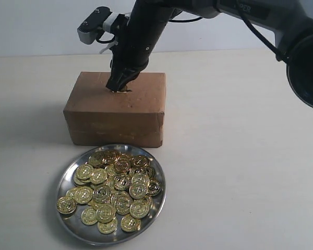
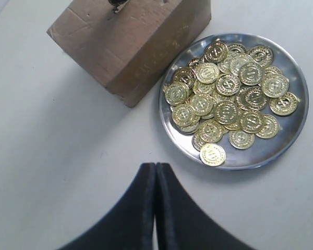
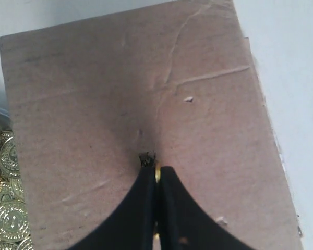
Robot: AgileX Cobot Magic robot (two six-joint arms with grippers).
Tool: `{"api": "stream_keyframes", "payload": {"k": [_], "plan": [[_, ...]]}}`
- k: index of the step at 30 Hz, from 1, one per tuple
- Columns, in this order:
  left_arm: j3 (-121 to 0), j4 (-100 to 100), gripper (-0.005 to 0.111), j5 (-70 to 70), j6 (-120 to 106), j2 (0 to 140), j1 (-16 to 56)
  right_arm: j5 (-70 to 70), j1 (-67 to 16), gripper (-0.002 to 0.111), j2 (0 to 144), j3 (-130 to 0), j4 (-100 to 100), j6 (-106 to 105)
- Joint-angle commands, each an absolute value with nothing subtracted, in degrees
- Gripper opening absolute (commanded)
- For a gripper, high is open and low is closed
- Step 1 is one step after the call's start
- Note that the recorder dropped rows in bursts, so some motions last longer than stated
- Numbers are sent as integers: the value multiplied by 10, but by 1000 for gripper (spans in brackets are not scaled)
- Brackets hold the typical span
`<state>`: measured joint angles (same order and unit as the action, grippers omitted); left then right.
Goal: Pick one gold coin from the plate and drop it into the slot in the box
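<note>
The pale desk (image 1: 240, 156) carries a plain brown cardboard box (image 1: 115, 112) with a creased top. Just in front of it sits a shiny round metal plate (image 2: 297, 125) heaped with gold coins (image 1: 112, 187), their embossing too small to read. The right pincer (image 3: 156, 172) is closed on one gold coin (image 3: 157, 174), held on edge at the ragged dark slot (image 3: 146, 158) in the box top. The left pincer (image 2: 155, 167) hangs over the desk near the plate, fingers together, empty.

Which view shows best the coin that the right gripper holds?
The right wrist view: the coin shows its gold edge inside the right gripper. The exterior view gives only a glint; the left wrist view, nothing clear.
</note>
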<state>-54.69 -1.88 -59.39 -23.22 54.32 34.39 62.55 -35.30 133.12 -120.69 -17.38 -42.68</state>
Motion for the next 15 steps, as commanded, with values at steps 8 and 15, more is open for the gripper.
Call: {"api": "stream_keyframes", "payload": {"k": [8, 15], "plan": [[-546, -14, 0, -591, -226, 539, 343, 624, -349, 37, 1327, -1209, -144, -371], [-546, -9, 0, -560, -225, 523, 343, 624, -349, 8, 1274, -1209, -144, -328]]}}
